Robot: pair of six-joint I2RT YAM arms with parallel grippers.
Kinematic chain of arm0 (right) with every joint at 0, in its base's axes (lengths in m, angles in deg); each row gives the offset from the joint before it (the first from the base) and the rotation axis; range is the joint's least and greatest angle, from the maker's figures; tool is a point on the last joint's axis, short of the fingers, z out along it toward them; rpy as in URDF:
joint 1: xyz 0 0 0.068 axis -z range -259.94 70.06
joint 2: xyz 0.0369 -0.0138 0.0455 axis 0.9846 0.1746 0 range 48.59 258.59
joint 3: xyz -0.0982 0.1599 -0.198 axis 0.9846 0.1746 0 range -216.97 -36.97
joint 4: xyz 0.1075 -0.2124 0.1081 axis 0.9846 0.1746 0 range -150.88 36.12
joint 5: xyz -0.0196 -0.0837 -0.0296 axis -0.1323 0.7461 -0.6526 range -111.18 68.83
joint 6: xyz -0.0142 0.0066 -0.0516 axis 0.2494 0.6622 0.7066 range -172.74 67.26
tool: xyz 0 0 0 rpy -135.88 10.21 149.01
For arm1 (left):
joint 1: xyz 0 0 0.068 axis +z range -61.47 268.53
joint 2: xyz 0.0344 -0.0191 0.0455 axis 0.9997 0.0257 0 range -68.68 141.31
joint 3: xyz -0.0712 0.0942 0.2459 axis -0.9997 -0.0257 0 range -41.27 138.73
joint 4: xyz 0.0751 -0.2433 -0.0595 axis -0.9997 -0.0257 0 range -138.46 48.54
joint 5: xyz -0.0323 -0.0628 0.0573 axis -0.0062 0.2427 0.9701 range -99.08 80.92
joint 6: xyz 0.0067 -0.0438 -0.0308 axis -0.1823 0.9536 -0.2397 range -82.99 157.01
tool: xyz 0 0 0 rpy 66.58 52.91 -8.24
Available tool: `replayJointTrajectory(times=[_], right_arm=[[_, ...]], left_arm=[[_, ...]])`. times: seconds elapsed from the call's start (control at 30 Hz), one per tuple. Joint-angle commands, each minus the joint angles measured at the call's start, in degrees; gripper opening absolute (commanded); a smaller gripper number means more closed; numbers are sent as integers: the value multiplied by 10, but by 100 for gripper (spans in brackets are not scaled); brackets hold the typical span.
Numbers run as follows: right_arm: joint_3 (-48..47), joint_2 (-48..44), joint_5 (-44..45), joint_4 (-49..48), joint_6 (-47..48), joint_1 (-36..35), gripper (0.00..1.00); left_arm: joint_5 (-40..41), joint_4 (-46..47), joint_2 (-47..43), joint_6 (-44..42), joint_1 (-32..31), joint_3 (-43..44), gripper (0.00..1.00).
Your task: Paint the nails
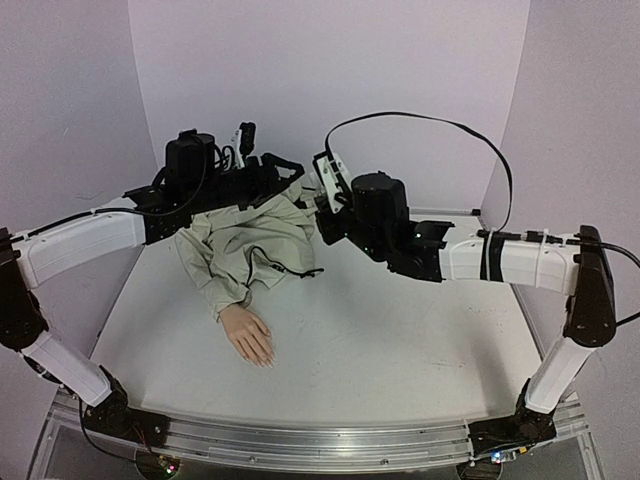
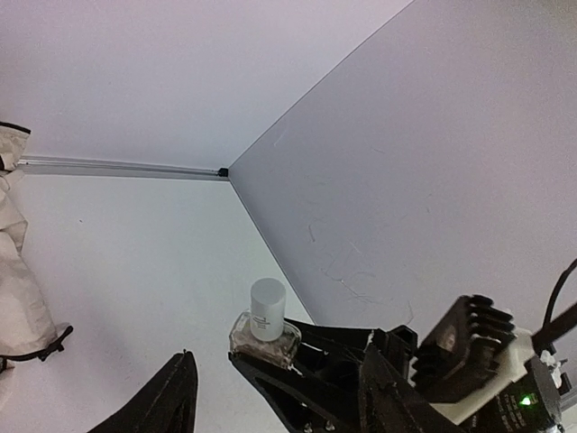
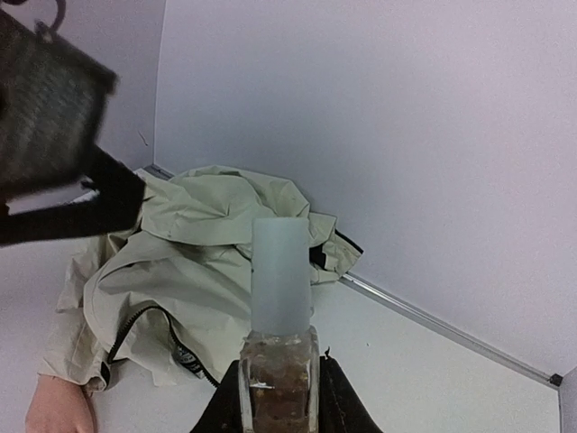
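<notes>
The flesh-pink mannequin hand lies palm down on the table, in a beige jacket sleeve. Its pale nails point towards the near edge. In the right wrist view only part of the hand shows, and the nails are hidden there. My right gripper is shut on a small clear glass bottle with a white cap, held upright above the back of the table. My left gripper is open close to the bottle, not touching the cap. Both grippers meet over the jacket.
The crumpled beige jacket with a black zip lies at the back left. Pale walls close the back and both sides, and a metal strip runs along the wall's foot. A black cable loops above my right arm.
</notes>
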Motion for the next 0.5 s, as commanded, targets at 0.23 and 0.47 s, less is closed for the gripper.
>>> replayJointTrajectory(times=[0.23, 0.47], right_arm=[[-47, 11, 3, -47, 1, -14, 0], [-43, 7, 5, -47, 5, -18, 0]], left_arm=[[2, 18, 56, -11, -15, 87, 51], [19, 19, 69, -25, -25, 94, 38]])
